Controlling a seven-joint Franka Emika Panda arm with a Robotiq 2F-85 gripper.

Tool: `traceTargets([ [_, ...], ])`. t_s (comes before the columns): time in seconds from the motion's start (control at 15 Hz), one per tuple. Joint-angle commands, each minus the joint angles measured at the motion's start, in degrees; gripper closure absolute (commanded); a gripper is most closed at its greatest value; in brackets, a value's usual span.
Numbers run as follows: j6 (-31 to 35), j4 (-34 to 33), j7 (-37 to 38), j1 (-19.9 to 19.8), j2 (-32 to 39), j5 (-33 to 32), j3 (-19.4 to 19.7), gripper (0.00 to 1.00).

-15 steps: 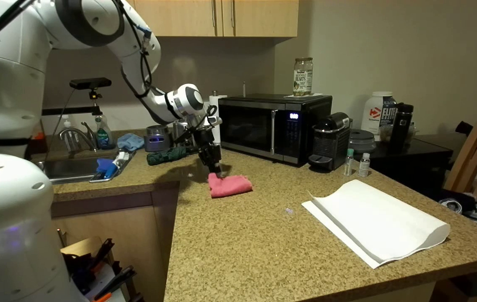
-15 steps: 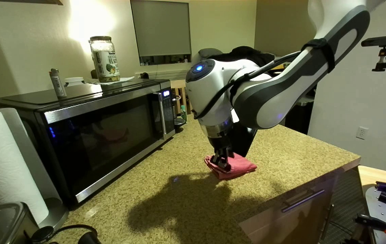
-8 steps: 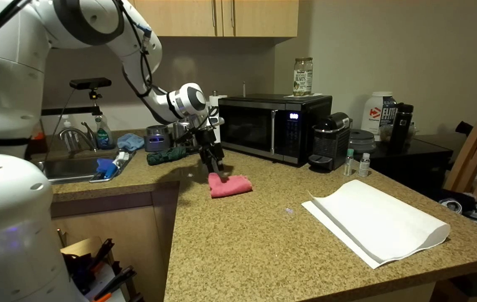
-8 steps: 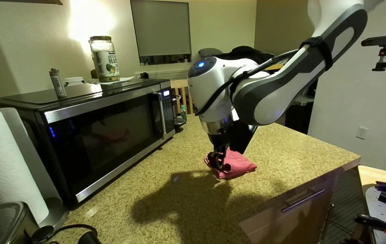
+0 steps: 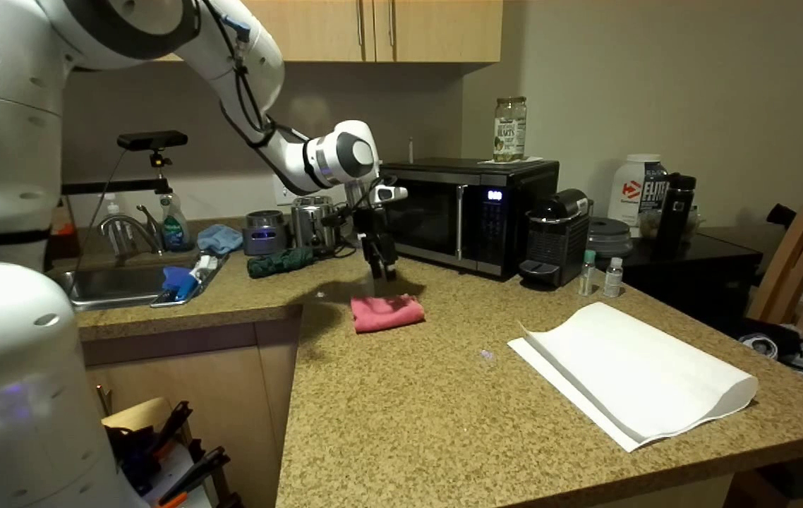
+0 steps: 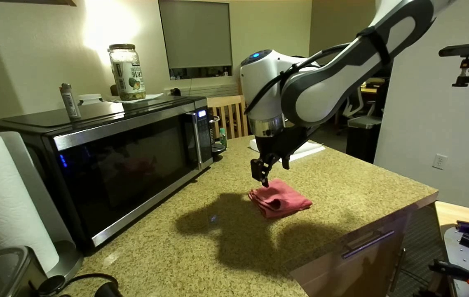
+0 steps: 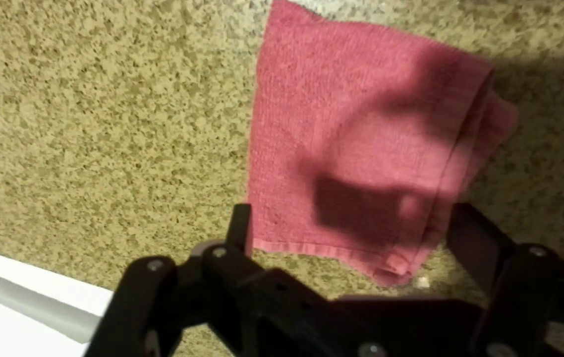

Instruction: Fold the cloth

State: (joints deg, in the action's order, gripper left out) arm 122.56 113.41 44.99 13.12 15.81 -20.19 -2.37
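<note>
Speckled countertop [image 5: 444, 416] is bearing our folded pink-red cloth [image 7: 361, 124] below the Robotiq gripper [image 7: 351, 230], whose empty fingers [image 7: 238, 225] we are holding spread; we are probably finishing the fold and next needing to flatten its raised edge [image 7: 465, 134], though we are barely discerning shaded layers.

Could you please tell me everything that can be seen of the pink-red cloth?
The cloth is plain pink-red and looks like soft woven fabric. It is folded into a roughly four-sided pad; its layers are slightly out of line, one fold stands slightly open, and a hem-like strip runs along one edge. It lies on the speckled countertop, partly shaded. The open jaws hang above without touching it.
</note>
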Motion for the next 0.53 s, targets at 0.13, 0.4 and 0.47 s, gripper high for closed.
traceTargets([
  [0.13,1.98,6.15,7.08,-0.72,-3.72,0.47,1.28,0.0],
  [0.4,1.68,8.0,10.83,-0.81,-3.76,2.24,0.75,0.0],
  [0.47,1.81,8.35,11.26,-0.82,-3.61,3.08,0.47,0.0],
])
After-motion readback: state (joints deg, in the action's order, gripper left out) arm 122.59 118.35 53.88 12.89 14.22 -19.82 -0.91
